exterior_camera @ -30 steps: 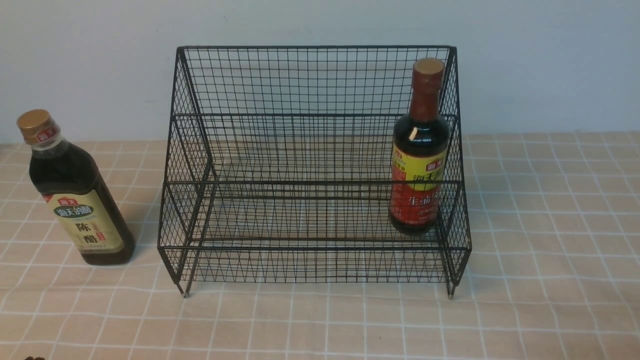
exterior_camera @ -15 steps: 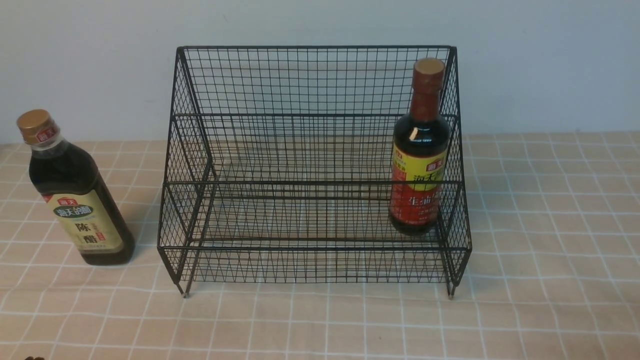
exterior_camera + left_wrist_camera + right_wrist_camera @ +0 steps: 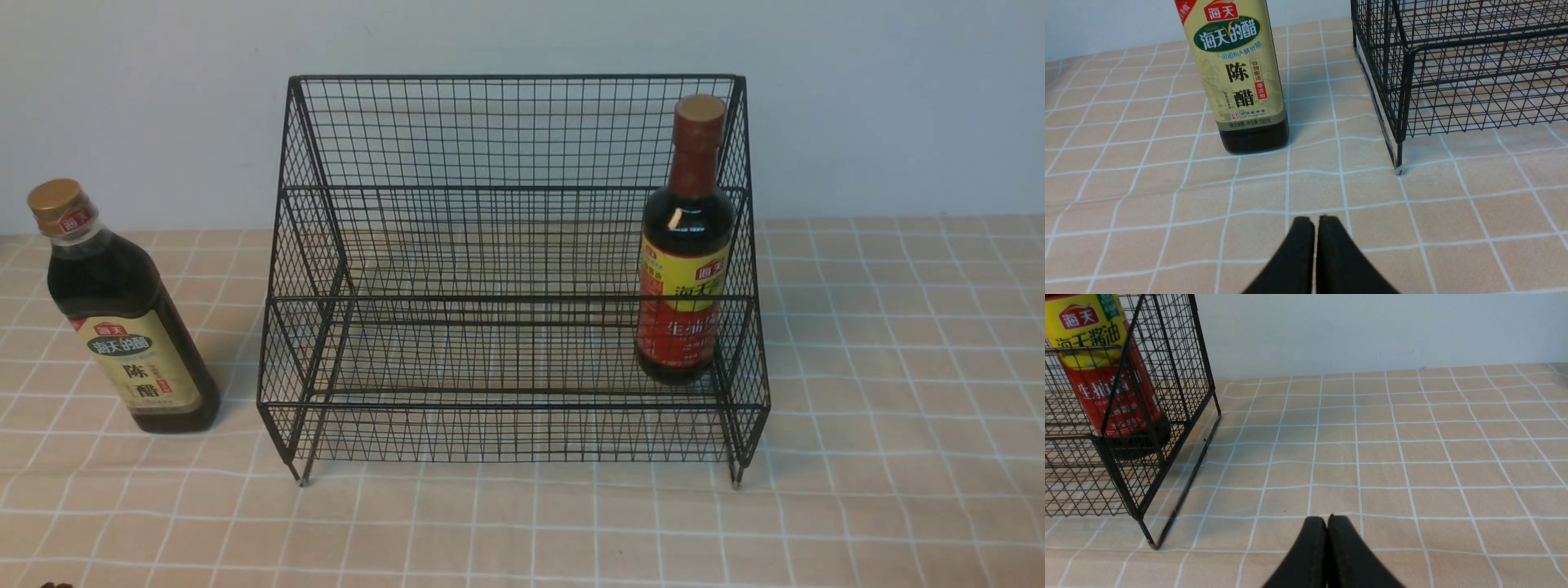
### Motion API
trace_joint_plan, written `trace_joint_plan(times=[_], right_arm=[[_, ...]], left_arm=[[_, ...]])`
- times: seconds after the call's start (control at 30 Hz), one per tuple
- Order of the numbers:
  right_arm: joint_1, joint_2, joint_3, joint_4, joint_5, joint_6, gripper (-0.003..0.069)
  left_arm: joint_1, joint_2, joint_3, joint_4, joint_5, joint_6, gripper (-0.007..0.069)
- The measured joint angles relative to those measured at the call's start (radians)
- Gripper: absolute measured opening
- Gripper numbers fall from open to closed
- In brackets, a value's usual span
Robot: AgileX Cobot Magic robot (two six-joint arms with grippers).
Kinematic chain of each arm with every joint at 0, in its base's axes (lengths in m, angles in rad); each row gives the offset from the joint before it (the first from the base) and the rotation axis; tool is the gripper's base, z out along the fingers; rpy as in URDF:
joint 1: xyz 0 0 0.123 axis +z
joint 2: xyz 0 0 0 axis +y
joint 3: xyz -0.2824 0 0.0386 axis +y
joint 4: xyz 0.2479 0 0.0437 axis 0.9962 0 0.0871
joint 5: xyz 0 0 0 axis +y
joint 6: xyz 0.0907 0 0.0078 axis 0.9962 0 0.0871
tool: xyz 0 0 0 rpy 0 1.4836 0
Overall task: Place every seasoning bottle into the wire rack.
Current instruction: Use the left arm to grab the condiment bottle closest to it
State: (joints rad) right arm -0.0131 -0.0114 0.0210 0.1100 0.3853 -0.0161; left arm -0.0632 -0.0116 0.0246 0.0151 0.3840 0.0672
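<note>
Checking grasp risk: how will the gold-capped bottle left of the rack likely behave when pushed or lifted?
The gold-capped bottle looks nearly full of dark liquid, probably heavy for its size. Tall on a narrow base, it may tip if pushed high. Squarish sides should resist rolling.

The surface (image 3: 898, 490), under peach cloth gridded in white, carries the wire rack (image 3: 514, 404) on its short legs, with the gold-capped bottle (image 3: 131, 327) upright just left of it.
</note>
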Motion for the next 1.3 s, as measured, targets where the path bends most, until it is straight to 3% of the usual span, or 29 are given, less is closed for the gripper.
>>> trace_joint_plan(times=[0.17, 0.3, 0.6, 0.83, 1.0, 1.17, 1.27, 1.3], right_arm=[[0.0, 0.0, 0.0, 0.0, 0.0, 0.0, -0.0013], [0.0, 0.0, 0.0, 0.0, 0.0, 0.0, -0.0013], [0.0, 0.0, 0.0, 0.0, 0.0, 0.0, -0.0013], [0.0, 0.0, 0.0, 0.0, 0.0, 0.001, -0.0013], [0.0, 0.0, 0.0, 0.0, 0.0, 0.001, -0.0013], [0.0, 0.0, 0.0, 0.0, 0.0, 0.001, -0.0013], [0.0, 0.0, 0.0, 0.0, 0.0, 0.001, -0.0013], [0.0, 0.0, 0.0, 0.0, 0.0, 0.001, -0.0013]], left_arm=[[0.0, 0.0, 0.005, -0.015, -0.063, -0.017, -0.0007], [0.0, 0.0, 0.007, -0.123, -0.281, -0.086, -0.0007], [0.0, 0.012, 0.001, -0.178, -0.832, -0.089, -0.0007], [0.0, 0.271, -0.13, -0.187, -0.835, -0.029, 0.0025], [0.0, 0.544, -0.253, -0.188, -0.835, -0.003, 0.015], [0.0, 0.777, -0.351, -0.229, -0.866, 0.031, 0.0377], [0.0, 0.938, -0.391, -0.34, -0.974, 0.086, 0.0521], [0.0, 0.956, -0.393, -0.355, -0.989, 0.088, 0.0535]])
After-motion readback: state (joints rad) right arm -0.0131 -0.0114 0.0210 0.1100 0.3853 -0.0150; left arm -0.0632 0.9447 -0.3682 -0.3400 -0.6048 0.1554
